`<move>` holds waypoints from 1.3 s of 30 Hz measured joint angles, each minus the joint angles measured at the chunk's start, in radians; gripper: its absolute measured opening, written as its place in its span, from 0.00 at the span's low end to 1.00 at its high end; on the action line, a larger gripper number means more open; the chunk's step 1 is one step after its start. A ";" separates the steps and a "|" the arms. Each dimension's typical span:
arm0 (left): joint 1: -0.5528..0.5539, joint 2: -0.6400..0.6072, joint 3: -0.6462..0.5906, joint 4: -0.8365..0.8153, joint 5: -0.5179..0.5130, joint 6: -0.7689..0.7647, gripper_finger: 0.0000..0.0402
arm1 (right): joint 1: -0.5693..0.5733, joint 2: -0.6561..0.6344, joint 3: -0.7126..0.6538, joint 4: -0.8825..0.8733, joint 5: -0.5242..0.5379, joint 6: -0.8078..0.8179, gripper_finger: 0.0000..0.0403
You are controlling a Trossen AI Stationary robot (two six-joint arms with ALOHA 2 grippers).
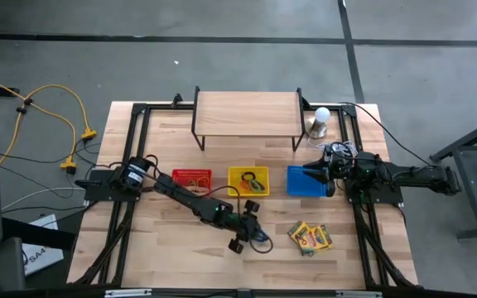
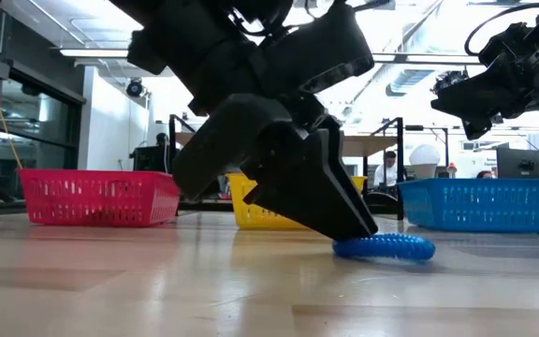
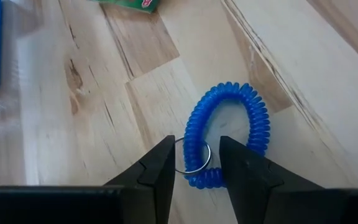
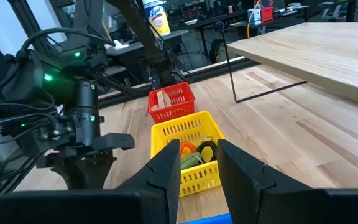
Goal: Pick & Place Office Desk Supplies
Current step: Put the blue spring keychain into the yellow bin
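A blue coiled ring point(image 3: 229, 118) with a thin metal key ring point(image 3: 191, 155) lies flat on the wooden table, also seen in the low view point(image 2: 386, 247) and the high view point(image 1: 260, 242). My left gripper point(image 3: 196, 171) is down at the table, open, with its fingers on either side of the coil's key-ring end. My right gripper point(image 4: 199, 168) is open and holds nothing; it hovers over the blue basket point(image 1: 301, 182). Yellow-and-green crayon boxes point(image 1: 309, 237) lie flat on the table to the right of the coil. My left gripper comes at the blue coil slanting down from the table's left, and its fingers point(image 3: 241, 180) straddle the coil's key-ring end point(image 3: 201, 177). The coil lies flat on the table. Whether the fingers touch it I cannot tell.
A red basket point(image 1: 191, 177), a yellow basket point(image 1: 248, 180) holding small items, and the blue basket stand in a row mid-table. A wooden riser shelf point(image 1: 247, 116) stands behind them, with a white bulb point(image 1: 322, 116) at its right. Bare wood lies near the front edge.
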 joint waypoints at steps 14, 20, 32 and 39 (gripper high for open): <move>0.034 -0.003 0.003 -0.050 0.090 -0.094 0.29 | 0.000 0.000 0.000 0.000 0.000 0.000 0.23; 0.034 -0.003 0.003 -0.052 0.090 -0.094 0.21 | 0.000 0.000 0.000 0.000 0.000 0.000 0.23; 0.034 -0.003 0.002 -0.054 0.086 -0.082 0.12 | 0.000 0.000 0.000 0.000 0.000 0.000 0.23; 0.029 -0.017 -0.001 -0.068 0.070 -0.083 0.12 | 0.000 0.000 0.000 0.000 0.000 0.000 0.23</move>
